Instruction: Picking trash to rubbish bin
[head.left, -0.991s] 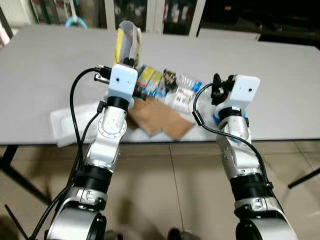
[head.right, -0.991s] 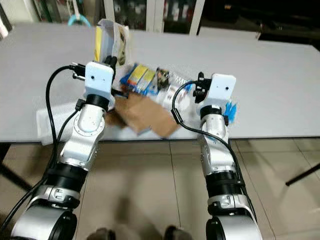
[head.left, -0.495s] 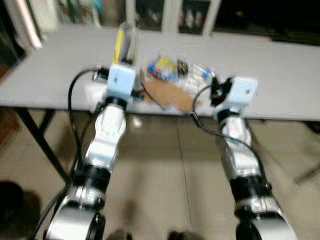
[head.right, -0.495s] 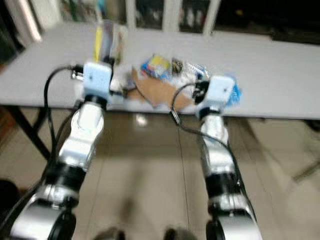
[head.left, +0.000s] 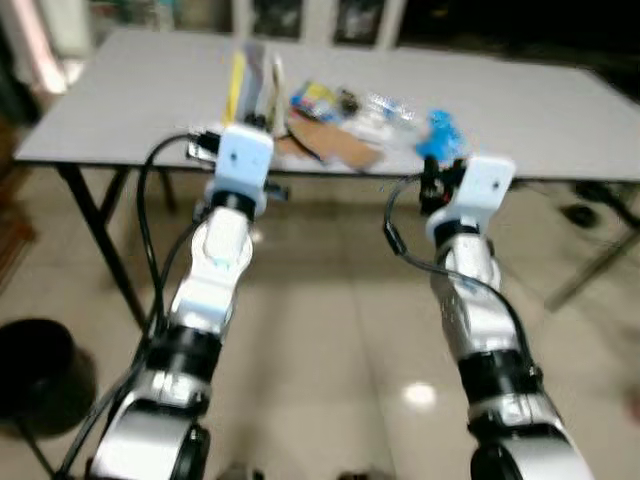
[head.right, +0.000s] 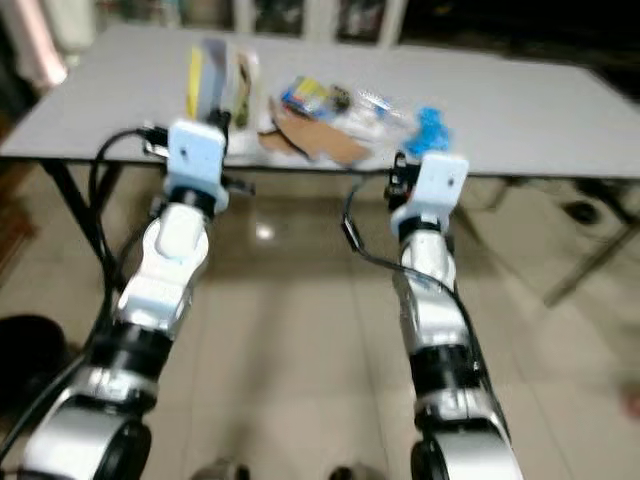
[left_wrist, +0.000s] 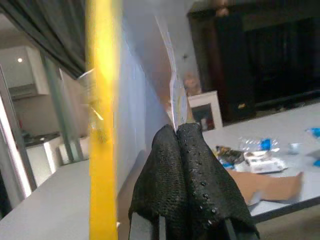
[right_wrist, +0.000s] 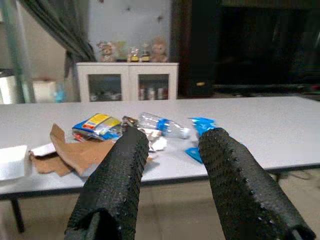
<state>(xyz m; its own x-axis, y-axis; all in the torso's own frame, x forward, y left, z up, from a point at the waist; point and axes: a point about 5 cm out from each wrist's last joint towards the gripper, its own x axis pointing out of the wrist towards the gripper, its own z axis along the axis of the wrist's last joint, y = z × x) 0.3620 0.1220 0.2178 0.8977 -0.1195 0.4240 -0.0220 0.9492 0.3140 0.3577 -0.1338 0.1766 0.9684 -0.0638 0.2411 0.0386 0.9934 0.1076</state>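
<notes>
Your left gripper (left_wrist: 181, 131) pinched a yellow-and-white wrapper (head.left: 250, 85) above the floor, your right gripper (right_wrist: 172, 150) hung spread and empty, a black bin (head.left: 35, 365) stood lower left, and trash (head.right: 330, 120) lay on the table (head.left: 120, 95).

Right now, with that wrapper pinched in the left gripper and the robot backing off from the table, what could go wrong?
The left gripper pinches only the wrapper's thin edge, so it could slip out while walking.

The bin sits low on the robot's left, so a release made too early would likely land on the floor.

The views are blurred, so aiming may be unreliable.
</notes>
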